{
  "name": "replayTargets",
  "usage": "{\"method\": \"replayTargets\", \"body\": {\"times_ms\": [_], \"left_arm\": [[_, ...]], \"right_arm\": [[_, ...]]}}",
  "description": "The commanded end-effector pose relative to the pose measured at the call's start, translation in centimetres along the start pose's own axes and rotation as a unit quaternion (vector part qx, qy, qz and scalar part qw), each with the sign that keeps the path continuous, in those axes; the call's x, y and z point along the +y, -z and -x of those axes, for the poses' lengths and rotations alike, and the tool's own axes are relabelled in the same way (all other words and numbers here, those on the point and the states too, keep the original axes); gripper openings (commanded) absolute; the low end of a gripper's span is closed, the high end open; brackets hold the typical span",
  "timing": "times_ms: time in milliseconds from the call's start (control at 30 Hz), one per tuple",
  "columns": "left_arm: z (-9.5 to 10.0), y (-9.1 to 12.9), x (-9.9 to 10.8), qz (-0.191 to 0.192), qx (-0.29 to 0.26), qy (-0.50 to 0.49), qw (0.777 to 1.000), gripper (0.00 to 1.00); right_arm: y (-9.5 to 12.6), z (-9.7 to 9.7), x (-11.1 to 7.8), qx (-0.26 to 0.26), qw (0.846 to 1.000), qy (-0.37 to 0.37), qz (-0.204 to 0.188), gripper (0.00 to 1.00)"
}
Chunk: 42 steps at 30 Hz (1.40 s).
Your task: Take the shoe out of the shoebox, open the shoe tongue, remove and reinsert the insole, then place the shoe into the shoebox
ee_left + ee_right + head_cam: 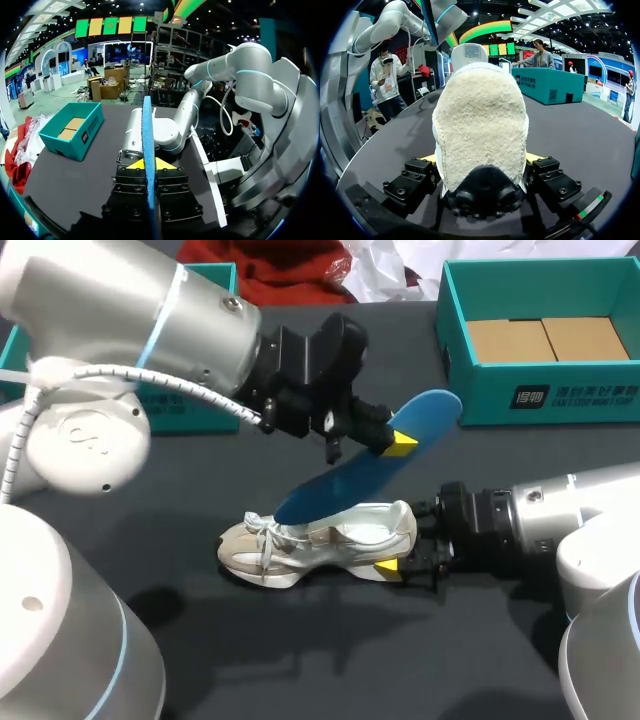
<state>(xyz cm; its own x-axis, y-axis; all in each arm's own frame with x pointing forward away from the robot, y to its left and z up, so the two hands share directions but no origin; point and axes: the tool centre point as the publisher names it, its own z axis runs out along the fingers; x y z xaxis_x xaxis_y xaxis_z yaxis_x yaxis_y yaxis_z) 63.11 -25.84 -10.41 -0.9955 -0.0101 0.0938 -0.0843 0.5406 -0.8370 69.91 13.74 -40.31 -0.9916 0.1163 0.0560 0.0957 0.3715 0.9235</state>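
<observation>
A white shoe (pixel 330 540) stands upright on the dark table, toe toward my left arm. My right gripper (pixel 395 565) is shut on its heel. In the right wrist view the fleecy shoe (pixel 480 125) fills the space between the right gripper's (pixel 481 160) fingers. My left gripper (pixel 400 443) hangs above the shoe, shut on a blue insole (pixel 350 475) near its heel end. The insole slants down and its toe end reaches the shoe's opening by the laces. The left wrist view shows the insole (pixel 147 130) edge-on between the left gripper's (pixel 149 164) yellow tips.
The open teal shoebox (pixel 560 395) with a cardboard bottom stands at the back right, also in the left wrist view as the shoebox (pixel 85 135). A second teal box (pixel 195 405) sits at the back left, behind my left arm.
</observation>
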Motion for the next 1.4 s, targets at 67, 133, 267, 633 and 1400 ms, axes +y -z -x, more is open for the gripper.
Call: {"method": "replayTargets", "body": {"times_ms": [67,133,267,633,1400], "left_arm": [[-0.3,1.2,0.7,-0.017,0.000,-0.001,1.000,0.00],[-0.5,0.9,0.5,-0.049,0.008,0.006,0.999,0.00],[-0.9,0.9,-0.7,-0.112,0.018,0.016,0.993,0.00],[-2.8,2.8,-2.7,-0.177,0.037,0.012,0.983,0.00],[-4.9,7.6,-4.2,-0.315,0.073,0.069,0.944,0.00]], "right_arm": [[-0.1,-0.1,0.1,-0.001,1.000,0.000,-0.002,0.00],[-0.1,-0.1,0.1,-0.001,1.000,0.000,-0.002,0.00],[-0.1,-0.1,0.1,-0.001,1.000,0.000,-0.002,0.00],[-0.1,-0.1,0.1,-0.001,1.000,0.000,-0.002,0.00],[-0.1,-0.1,0.1,-0.001,1.000,0.000,-0.002,0.00]]}}
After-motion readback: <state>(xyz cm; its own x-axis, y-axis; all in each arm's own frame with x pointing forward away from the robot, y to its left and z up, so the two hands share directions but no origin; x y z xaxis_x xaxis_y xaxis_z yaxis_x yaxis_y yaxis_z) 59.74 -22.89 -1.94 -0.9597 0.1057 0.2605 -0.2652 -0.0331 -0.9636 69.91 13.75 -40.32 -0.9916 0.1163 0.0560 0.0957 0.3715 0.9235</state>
